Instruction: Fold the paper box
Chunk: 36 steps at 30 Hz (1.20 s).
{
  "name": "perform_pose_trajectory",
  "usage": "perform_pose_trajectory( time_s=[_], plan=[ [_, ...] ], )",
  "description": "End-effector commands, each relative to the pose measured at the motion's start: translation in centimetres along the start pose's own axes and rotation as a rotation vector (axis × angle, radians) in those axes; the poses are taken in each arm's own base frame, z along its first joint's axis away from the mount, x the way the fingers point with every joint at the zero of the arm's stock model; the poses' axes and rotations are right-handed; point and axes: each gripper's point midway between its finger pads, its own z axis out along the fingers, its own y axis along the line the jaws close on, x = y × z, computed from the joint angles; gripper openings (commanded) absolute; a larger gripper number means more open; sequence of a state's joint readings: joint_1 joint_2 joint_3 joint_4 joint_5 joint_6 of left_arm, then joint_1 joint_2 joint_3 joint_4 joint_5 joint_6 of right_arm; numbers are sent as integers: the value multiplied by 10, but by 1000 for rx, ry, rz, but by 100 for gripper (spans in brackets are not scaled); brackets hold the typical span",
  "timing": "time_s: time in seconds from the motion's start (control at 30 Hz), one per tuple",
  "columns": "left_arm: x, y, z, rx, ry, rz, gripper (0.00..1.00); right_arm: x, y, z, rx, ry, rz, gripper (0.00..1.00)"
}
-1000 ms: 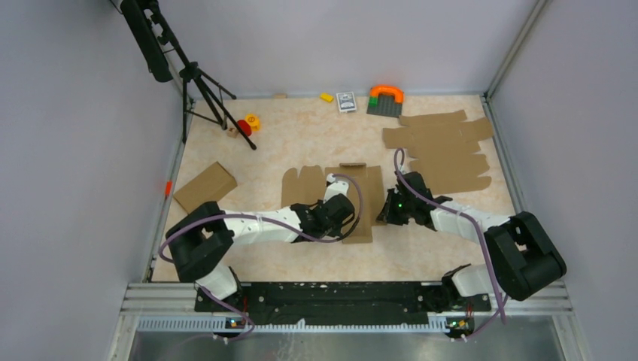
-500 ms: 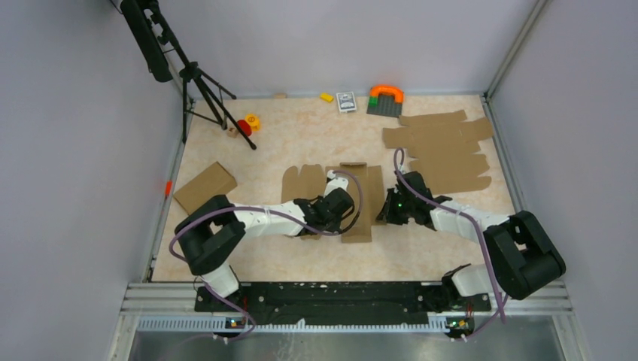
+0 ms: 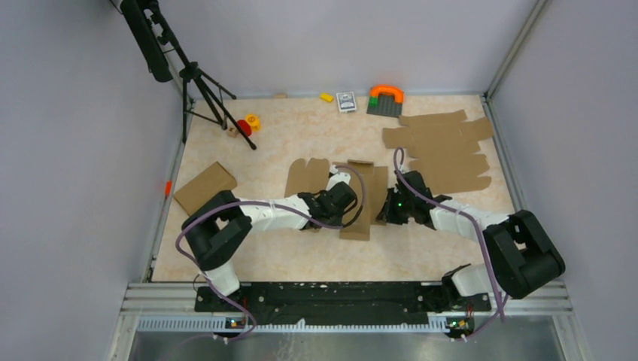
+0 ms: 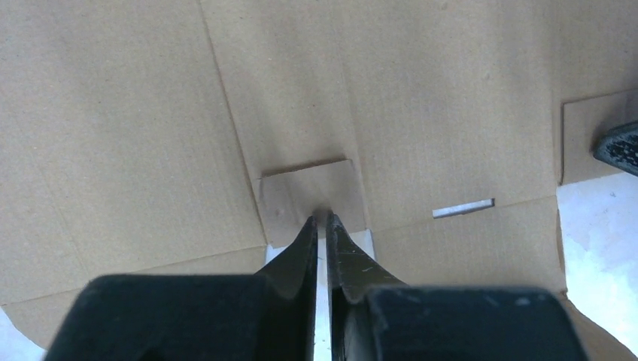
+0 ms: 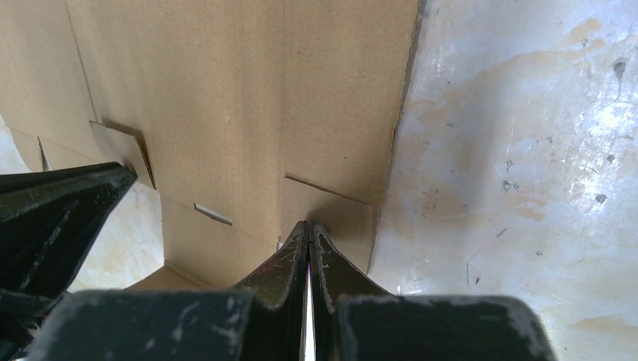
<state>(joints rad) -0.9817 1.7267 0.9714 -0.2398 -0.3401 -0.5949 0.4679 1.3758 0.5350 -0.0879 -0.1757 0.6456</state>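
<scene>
Paper box (image 3: 374,192) lies unfolded on the table (image 3: 301,135), long axis running left to right; left jaws and right jaws, both together, rest on tabs along the same side, equally near

The box (image 3: 307,175), a plain brown die-cut cardboard sheet, lies largely flat mid-worktop (image 3: 286,143), with creases, a small cut tab and a narrow slot showing.
</scene>
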Motion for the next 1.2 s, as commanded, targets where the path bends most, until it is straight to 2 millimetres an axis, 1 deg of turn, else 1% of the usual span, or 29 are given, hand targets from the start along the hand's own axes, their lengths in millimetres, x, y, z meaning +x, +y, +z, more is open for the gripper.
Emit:
perform_pose_trajectory(
  time_s=[0.0,0.03,0.07,0.23,0.3,0.37,0.5,0.6,0.67,0.8,1.0,1.17],
  plan=[
    [3,-4,-2,16,56,49,14,34,-51,-2,209,116,-25,0],
    [0,-4,-3,12,52,60,19,32,-51,-3,218,110,-26,0],
    [-3,-3,-2,9,53,66,22,30,-52,-4,230,105,-26,0],
    [-8,0,2,2,75,74,23,25,-51,-7,244,105,-39,0],
    [-9,2,4,-5,72,71,26,25,-52,-7,247,108,-43,0],
    [-13,4,4,-10,68,66,28,26,-52,-7,246,110,-46,0],
    [-25,2,-3,4,28,55,27,27,-52,-7,246,113,-46,0],
    [-31,4,-6,-3,13,63,24,26,-52,-6,245,110,-46,0],
    [-32,6,-4,-14,16,69,23,26,-51,-6,241,112,-46,0],
    [-33,-1,0,14,22,67,23,28,-52,-5,238,119,-46,0],
    [-39,-6,-1,28,11,68,24,28,-52,-4,239,119,-47,0],
    [-40,-5,2,18,16,77,25,29,-52,-4,235,122,-47,0]
  ],
)
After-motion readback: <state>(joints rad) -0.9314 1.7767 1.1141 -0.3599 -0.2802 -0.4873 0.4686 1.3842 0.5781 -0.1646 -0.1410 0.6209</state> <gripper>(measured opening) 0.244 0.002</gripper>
